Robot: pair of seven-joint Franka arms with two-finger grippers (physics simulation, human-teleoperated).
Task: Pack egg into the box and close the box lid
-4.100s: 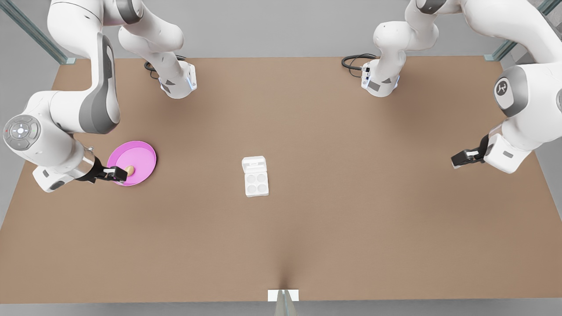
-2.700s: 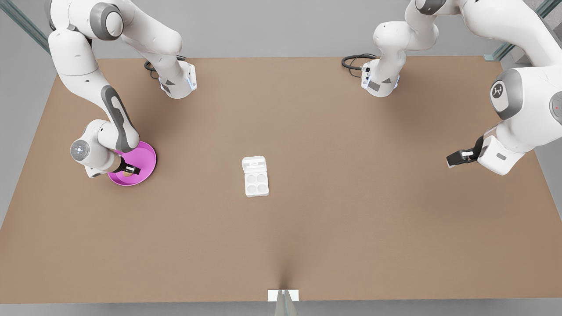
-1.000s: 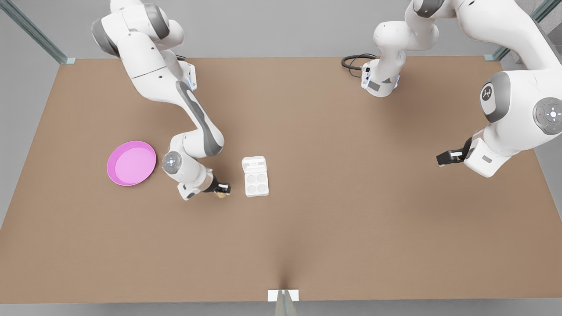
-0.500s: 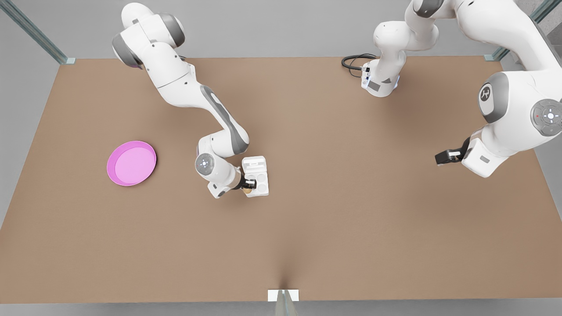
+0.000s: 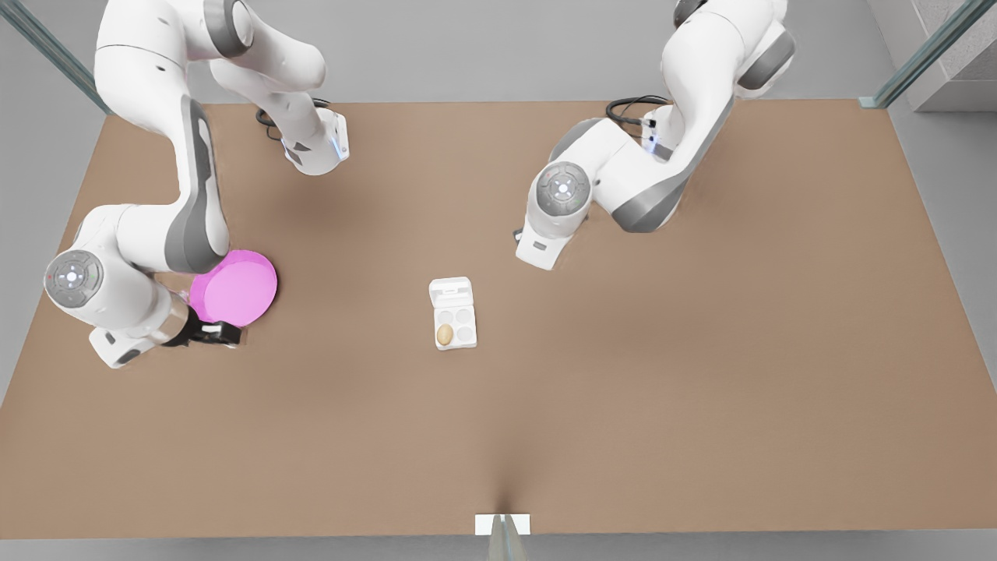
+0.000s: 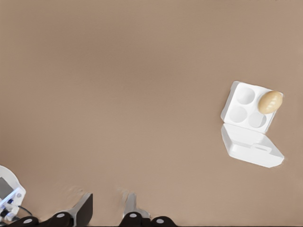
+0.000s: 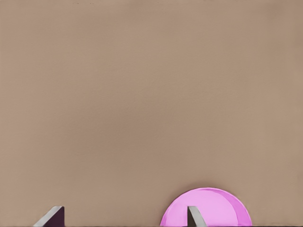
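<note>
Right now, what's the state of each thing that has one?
egg: seated in one cup of the box
box: open, three cups empty
box lid: open, tilted up
pink plate: empty where visible
left gripper: open, away from box
right gripper: open, by plate

The box (image 5: 453,325) sits mid-table (image 5: 623,389). The egg (image 5: 445,334) lies in its near cup toward the front view's left. The box lid (image 5: 451,291) stands open behind it. The plate (image 5: 237,287) rests well apart, toward the front view's left.
</note>
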